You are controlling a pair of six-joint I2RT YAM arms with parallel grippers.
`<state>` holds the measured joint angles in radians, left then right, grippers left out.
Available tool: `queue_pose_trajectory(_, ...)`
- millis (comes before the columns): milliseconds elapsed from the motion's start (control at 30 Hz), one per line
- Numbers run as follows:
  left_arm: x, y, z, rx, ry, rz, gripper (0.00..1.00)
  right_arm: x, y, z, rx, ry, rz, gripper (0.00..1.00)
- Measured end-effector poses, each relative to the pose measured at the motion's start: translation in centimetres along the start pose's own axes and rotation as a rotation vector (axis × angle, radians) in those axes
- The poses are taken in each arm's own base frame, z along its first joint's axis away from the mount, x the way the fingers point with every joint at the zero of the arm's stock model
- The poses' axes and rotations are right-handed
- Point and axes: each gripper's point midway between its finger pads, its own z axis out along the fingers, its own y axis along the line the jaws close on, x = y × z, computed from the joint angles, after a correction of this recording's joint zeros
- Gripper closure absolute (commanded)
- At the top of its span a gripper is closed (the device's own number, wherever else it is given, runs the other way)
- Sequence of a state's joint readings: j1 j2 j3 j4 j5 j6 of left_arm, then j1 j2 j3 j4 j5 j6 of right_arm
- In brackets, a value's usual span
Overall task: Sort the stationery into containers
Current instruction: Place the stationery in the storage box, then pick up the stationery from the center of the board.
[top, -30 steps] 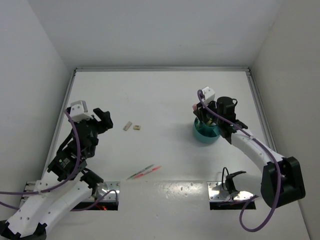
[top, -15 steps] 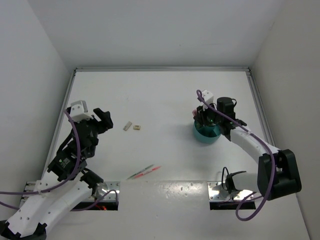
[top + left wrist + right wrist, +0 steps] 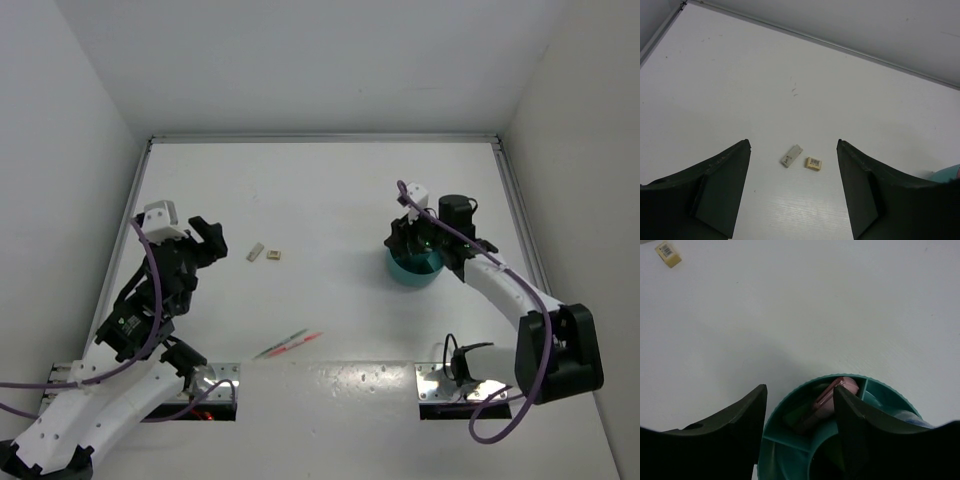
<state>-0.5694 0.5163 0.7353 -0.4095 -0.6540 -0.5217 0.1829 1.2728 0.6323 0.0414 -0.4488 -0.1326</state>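
The teal cup [image 3: 413, 268] stands at the right of the table. My right gripper [image 3: 408, 243] hangs open just above its left rim. In the right wrist view the cup [image 3: 790, 405] holds a pink marker [image 3: 832, 397] and a green marker [image 3: 800, 415] in one compartment. The right gripper [image 3: 800, 395] holds nothing. Two small beige blocks [image 3: 257, 252] [image 3: 273, 256] lie left of centre; the left wrist view shows them [image 3: 791, 155] [image 3: 813, 163] ahead of my open, empty left gripper [image 3: 792, 150]. Thin pink and green pens [image 3: 288, 344] lie near the front.
White walls close in the table on three sides, with a metal rail [image 3: 320, 140] along the far edge. Two metal base plates [image 3: 445, 385] sit at the near edge.
My right gripper has shifted a little over the cup and its wrist has turned. The left arm has not moved.
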Motion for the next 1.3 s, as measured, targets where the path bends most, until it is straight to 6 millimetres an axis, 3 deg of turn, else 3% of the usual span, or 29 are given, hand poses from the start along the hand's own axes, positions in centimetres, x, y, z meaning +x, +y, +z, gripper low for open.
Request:
queue_pose_trajectory(167,1.2,-0.8,0.8,0.020,0.046,0.040,0.34,-1.9,0.2,-1.3,0.001,-0.062,-0.033,0.40)
queue_pose_trajectory(233,2.2,-1.3,1.3,0.031,0.084,0.065,0.49,-2.9,0.4,-1.9,0.000,-0.094,-0.059,0.35)
queue_pose_trajectory(267,2.8,-1.5,1.6,0.035,0.103,0.079,0.55,-3.4,0.5,-2.1,-0.004,-0.108,-0.071,0.27)
queue_pose_trajectory(300,3.4,-1.7,1.9,0.039,0.125,0.095,0.70,-4.0,0.7,-2.4,-0.012,-0.122,-0.081,0.14)
queue_pose_trajectory(333,4.0,-2.0,2.1,0.045,0.146,0.109,0.74,-4.5,0.8,-2.6,-0.020,-0.134,-0.087,0.00)
queue_pose_trajectory(433,6.3,-2.6,3.2,0.052,0.223,0.163,0.79,-6.5,1.1,-3.2,-0.043,-0.169,-0.112,0.00)
queue_pose_trajectory(467,7.4,-2.9,3.7,0.058,0.262,0.184,0.62,-7.0,1.3,-3.4,-0.049,-0.180,-0.115,0.11)
queue_pose_trajectory(500,7.7,-3.0,3.9,0.060,0.274,0.191,0.62,-7.8,1.4,-3.6,-0.055,-0.191,-0.122,0.42)
queue_pose_trajectory(533,9.3,-3.2,4.5,0.059,0.333,0.219,0.33,-8.4,1.4,-3.8,-0.061,-0.198,-0.130,0.75)
queue_pose_trajectory(567,10.0,-3.3,5.1,0.058,0.369,0.241,0.25,-9.2,1.5,-4.0,-0.066,-0.208,-0.140,1.00)
queue_pose_trajectory(633,11.9,-3.6,6.6,0.053,0.458,0.273,0.18,-10.9,1.4,-4.3,-0.075,-0.202,-0.130,1.00)
queue_pose_trajectory(733,14.3,-3.9,9.1,0.030,0.582,0.324,0.19,-13.4,0.9,-4.2,-0.088,-0.190,-0.121,0.49)
queue_pose_trajectory(767,14.8,-4.0,9.9,0.027,0.607,0.332,0.22,-14.1,0.7,-4.1,-0.094,-0.189,-0.119,0.45)
queue_pose_trajectory(800,15.5,-3.9,10.8,0.022,0.636,0.345,0.27,-14.5,0.7,-3.9,-0.107,-0.181,-0.119,0.45)
queue_pose_trajectory(833,16.3,-3.5,11.5,0.011,0.669,0.357,0.37,-14.7,0.8,-3.7,-0.122,-0.171,-0.117,0.51)
queue_pose_trajectory(867,17.1,-3.0,12.1,0.005,0.701,0.367,0.45,-14.6,0.9,-3.5,-0.137,-0.159,-0.114,0.69)
queue_pose_trajectory(900,17.8,-2.6,12.5,-0.003,0.727,0.373,0.55,-14.3,1.1,-3.3,-0.156,-0.146,-0.108,0.79)
queue_pose_trajectory(967,19.3,-1.4,12.8,-0.015,0.786,0.398,0.63,-13.3,1.7,-3.3,-0.185,-0.112,-0.092,0.98)
queue_pose_trajectory(1067,21.0,0.2,12.7,-0.027,0.863,0.432,0.63,-12.1,2.2,-3.4,-0.201,-0.092,-0.083,1.00)
queue_pose_trajectory(1133,21.4,0.6,12.5,-0.019,0.890,0.447,0.49,-11.4,2.5,-3.8,-0.201,-0.085,-0.083,1.00)
queue_pose_trajectory(1300,21.8,0.8,12.5,0.013,0.916,0.459,0.48,-11.3,2.9,-4.6,-0.195,-0.100,-0.098,0.98)
